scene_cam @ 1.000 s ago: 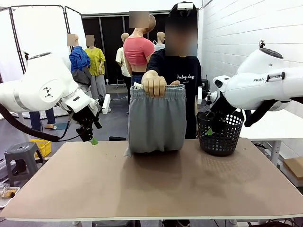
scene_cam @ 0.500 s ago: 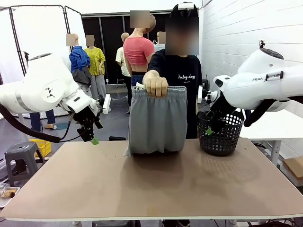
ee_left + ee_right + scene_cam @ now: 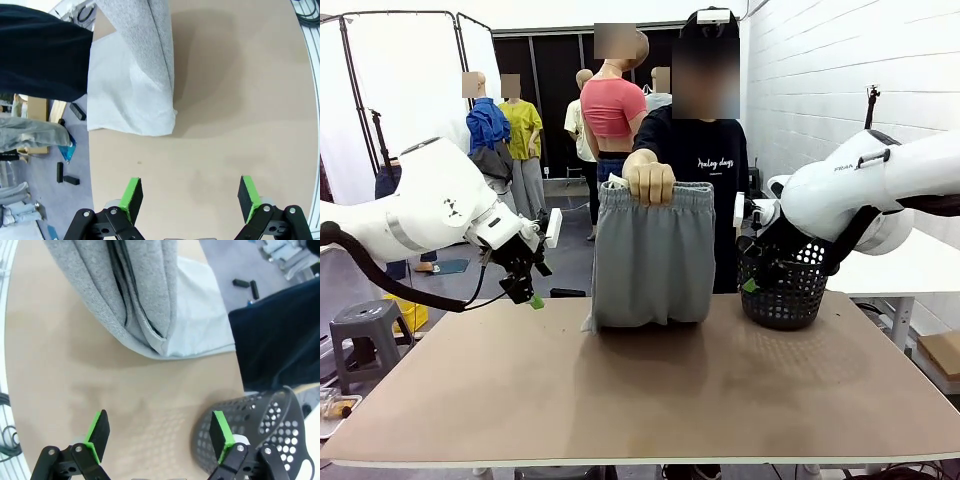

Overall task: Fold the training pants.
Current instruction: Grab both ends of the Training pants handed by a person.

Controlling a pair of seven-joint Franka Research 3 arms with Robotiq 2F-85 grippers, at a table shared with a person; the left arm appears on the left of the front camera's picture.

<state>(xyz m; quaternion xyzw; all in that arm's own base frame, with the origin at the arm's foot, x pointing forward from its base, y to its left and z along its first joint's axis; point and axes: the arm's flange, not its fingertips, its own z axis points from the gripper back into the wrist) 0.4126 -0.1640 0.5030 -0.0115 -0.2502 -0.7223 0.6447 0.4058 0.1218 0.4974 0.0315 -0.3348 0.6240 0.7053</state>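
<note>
While the person's hand pinches the waistband and hangs the training pants upright, hem touching the table at its 12 o'clock edge, a black mesh basket sits at 2 o'clock, near the pants but apart. The left gripper hovers at 10 o'clock and the right gripper at 2 o'clock against the basket's front, both released, jaws wide and empty. Versus a second ago, both arms have swung inward toward the pants, while pants and basket are unchanged.
</note>
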